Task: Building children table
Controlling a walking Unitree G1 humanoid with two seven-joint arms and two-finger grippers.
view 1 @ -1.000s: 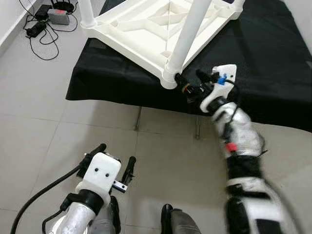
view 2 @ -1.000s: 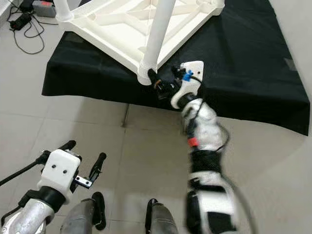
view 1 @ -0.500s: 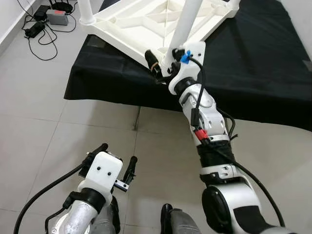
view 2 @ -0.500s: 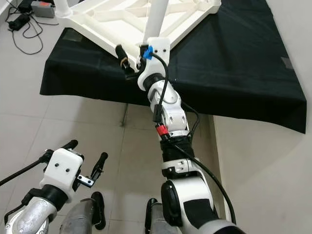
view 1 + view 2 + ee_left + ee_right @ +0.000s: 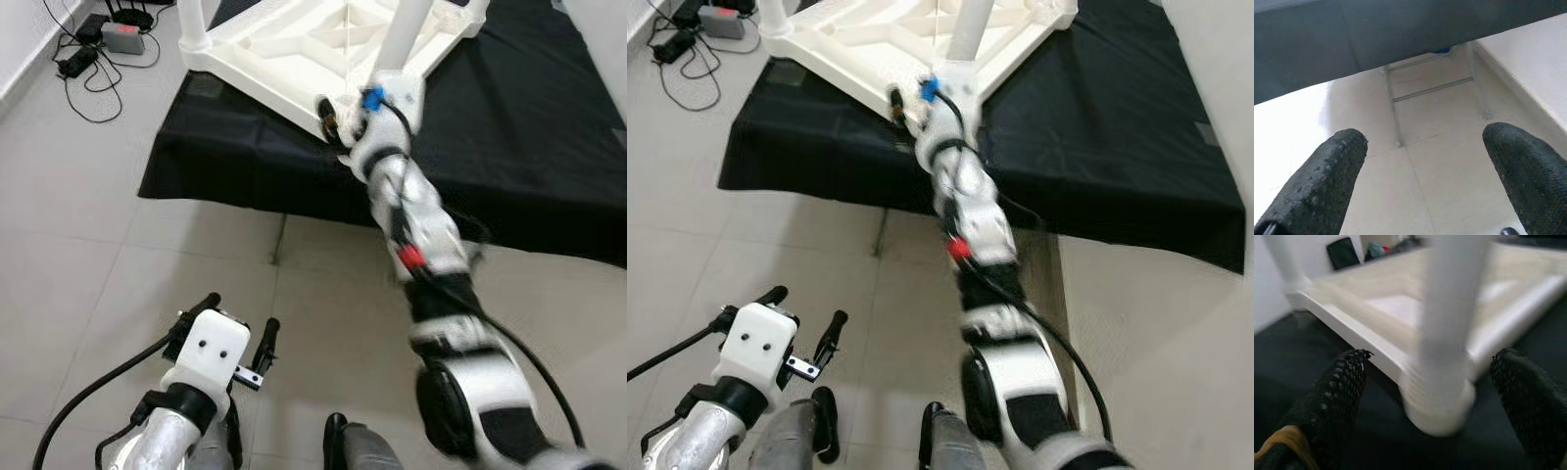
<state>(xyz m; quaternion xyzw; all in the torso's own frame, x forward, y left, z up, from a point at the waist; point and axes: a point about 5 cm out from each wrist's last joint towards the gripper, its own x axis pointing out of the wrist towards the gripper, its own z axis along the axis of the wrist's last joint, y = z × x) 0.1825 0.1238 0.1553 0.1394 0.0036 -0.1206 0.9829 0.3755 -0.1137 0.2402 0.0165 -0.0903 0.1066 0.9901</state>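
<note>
Head views: the white plastic children table (image 5: 323, 39) lies inverted on a black-draped worktop (image 5: 1097, 147), its near corner at the front edge. A round leg (image 5: 970, 24) stands upright from that corner.

Right wrist view: right gripper (image 5: 1430, 382) spread wide, textured fingers (image 5: 1337, 396) flanking the ribbed leg socket (image 5: 1437, 399).

Left wrist view: left gripper (image 5: 1425, 176) wide open, empty, above floor tiles (image 5: 1440, 161).

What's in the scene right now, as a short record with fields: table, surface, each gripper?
table: white children's table upside down, legs pointing up
surface: black cloth over a low stand
right gripper: open, fingers either side of the near corner leg
left gripper: open, low over the tiled floor, idle
</note>
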